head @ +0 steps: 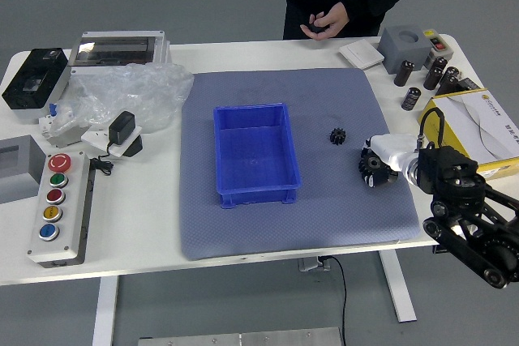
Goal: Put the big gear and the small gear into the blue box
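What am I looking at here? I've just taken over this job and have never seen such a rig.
The view comes from a camera high on the robot's side, looking forward and down over a white table. The machine is a humanoid robot; its black right arm reaches in, while the left is out of view.

On the grey-blue mat lie the blue box and, to its right, the small gear. The right robot hand is over the big gear and partly hides it; I cannot tell whether it is gripped.

A button box stands on the left. At the far side, a person's hand seems to hold something small and dark.
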Robot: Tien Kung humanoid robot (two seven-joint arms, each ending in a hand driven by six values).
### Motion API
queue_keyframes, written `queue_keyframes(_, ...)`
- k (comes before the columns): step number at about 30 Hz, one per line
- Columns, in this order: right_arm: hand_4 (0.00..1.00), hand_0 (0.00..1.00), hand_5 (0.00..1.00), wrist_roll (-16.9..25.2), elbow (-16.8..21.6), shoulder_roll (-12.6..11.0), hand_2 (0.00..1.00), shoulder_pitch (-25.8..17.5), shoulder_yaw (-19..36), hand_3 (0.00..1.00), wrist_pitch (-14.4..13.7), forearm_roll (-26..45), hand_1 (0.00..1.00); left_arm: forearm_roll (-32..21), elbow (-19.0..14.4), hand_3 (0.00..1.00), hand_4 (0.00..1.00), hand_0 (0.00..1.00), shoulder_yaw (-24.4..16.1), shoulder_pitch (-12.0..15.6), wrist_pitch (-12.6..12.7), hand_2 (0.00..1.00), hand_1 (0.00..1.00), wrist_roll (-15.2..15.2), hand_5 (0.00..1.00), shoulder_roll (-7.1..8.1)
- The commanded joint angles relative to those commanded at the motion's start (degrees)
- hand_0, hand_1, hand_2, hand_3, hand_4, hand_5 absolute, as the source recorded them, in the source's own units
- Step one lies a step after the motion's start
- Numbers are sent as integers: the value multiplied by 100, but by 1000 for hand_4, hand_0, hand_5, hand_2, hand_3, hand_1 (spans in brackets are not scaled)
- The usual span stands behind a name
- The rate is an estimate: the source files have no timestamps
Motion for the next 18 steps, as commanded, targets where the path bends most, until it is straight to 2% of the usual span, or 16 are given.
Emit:
queue_keyframes(3, 639, 523, 280, 6, -6, -1, 638, -1, -1, 639, -58, -92, 597, 0, 0, 852, 683, 807, 2, -1, 0, 828, 833, 0, 256, -2)
queue_keyframes(4, 604, 411, 259, 9, -7, -1, 528, -2, 2, 614, -81, -120, 495, 0, 0, 852, 683, 807, 2, -1, 0, 828, 832, 0, 256, -2)
queue_keyframes(9, 604, 411, 259, 24, -8, -4, 528, -2, 53, 614, -202, -248, 495, 0, 0, 852, 683, 807, 1, -2, 0, 828, 832, 0, 256, -2)
queue_keyframes(10, 578, 349, 247, 28, -6, -4, 460, -2, 65, 590, -226, -266, 432, 0, 0, 852, 683, 806, 0, -2, 0, 828, 832, 0, 256, -2)
queue_keyframes(18, 559, 328, 229, 46, 37, -3, 433, -16, 137, 570, -359, -321, 406, -1, 0, 852, 683, 806, -9, 0, 1, 828, 831, -1, 256, -8)
